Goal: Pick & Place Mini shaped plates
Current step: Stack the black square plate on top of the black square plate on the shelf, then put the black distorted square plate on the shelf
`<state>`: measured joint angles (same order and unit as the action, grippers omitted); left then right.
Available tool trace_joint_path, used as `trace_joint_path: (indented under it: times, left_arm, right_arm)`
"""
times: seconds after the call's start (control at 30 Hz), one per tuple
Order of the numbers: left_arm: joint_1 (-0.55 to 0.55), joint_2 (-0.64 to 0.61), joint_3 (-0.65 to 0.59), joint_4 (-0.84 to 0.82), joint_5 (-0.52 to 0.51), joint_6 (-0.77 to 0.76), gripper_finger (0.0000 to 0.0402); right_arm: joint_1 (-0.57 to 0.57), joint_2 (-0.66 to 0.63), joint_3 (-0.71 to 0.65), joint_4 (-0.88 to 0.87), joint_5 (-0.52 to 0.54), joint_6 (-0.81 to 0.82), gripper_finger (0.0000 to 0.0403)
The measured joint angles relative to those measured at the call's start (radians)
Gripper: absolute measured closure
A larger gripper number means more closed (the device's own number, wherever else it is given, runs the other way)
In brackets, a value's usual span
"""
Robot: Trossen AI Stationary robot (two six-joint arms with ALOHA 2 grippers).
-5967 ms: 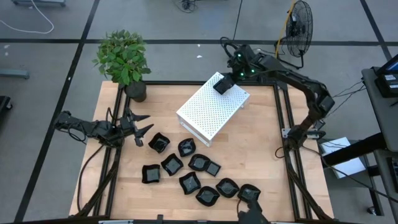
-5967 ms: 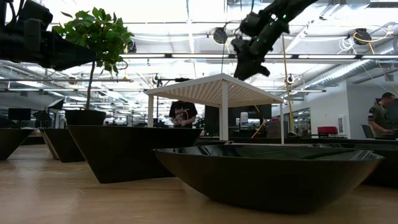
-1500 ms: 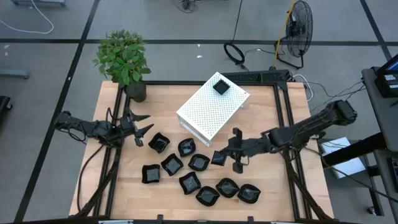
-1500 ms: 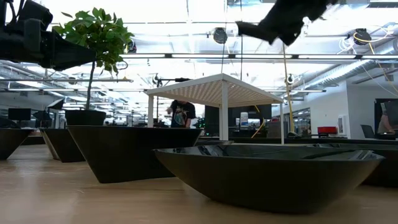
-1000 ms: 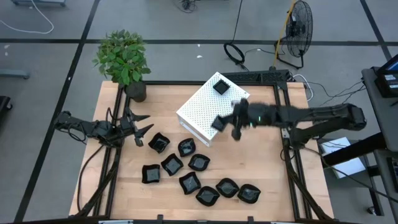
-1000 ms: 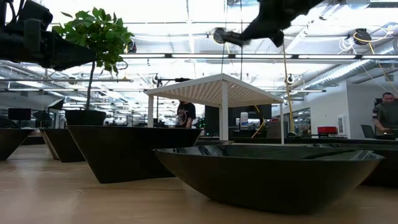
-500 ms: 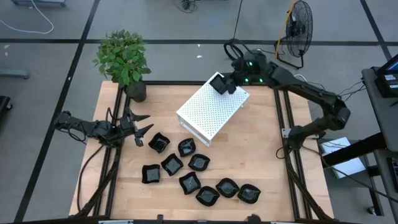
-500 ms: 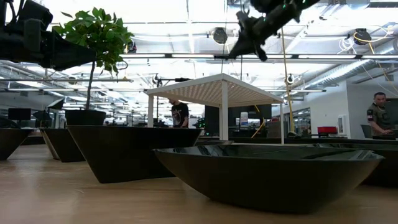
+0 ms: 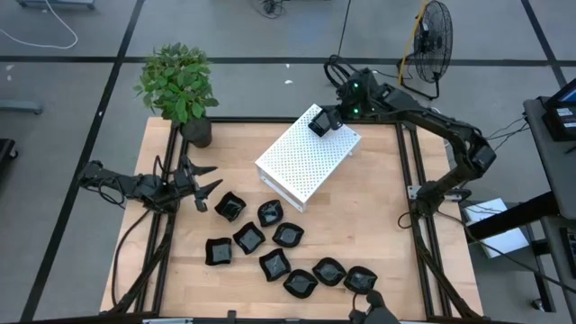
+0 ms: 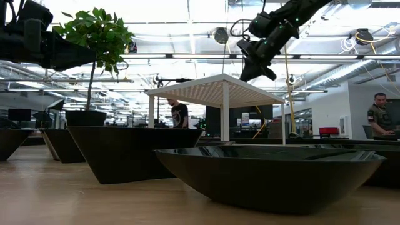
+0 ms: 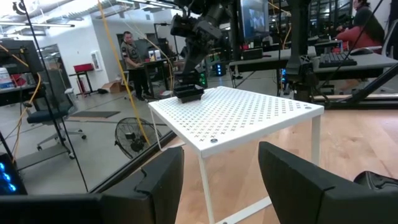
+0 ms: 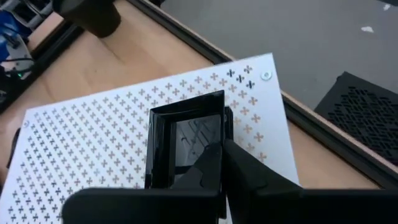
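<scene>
Wooden table (image 9: 378, 225) holds everything here. At its left edge waits the left gripper (image 9: 200, 183), with its two fingers spread apart and nothing between them. Behind it stands a green potted plant (image 9: 177, 84) at the table's back left corner. Near the front of the table lie the mini shaped plates (image 9: 286, 236), shiny black little dishes, sitting close together in a loose bunch. Some have wavy rims. In the middle sits a white perforated stand (image 9: 306, 159) with lots of tiny holes, turned at a slant. On its far corner rests a small square black plate (image 12: 186, 140). The right gripper (image 12: 219, 163) is right over that corner, its fingers pressed together on the near rim of the square plate. Off the table, farther right, a fan (image 9: 436, 29) stands on the grey floor.
</scene>
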<state>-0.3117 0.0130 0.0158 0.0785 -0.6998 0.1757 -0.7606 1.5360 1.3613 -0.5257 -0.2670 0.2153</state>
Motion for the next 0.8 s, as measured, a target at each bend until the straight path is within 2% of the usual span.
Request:
trace_joint_path:
  times: [0.33,0.8]
  left_arm:
    - [0.000,0.000,0.000,0.000,0.000,0.000,0.0190]
    - [0.000,0.000,0.000,0.000,0.000,0.000,0.0190]
  right_arm:
    - [0.009,0.000,-0.032,0.047,0.002,0.019,0.0394]
    - [0.010,-0.039,-0.036,0.048,0.001,0.026,0.0324]
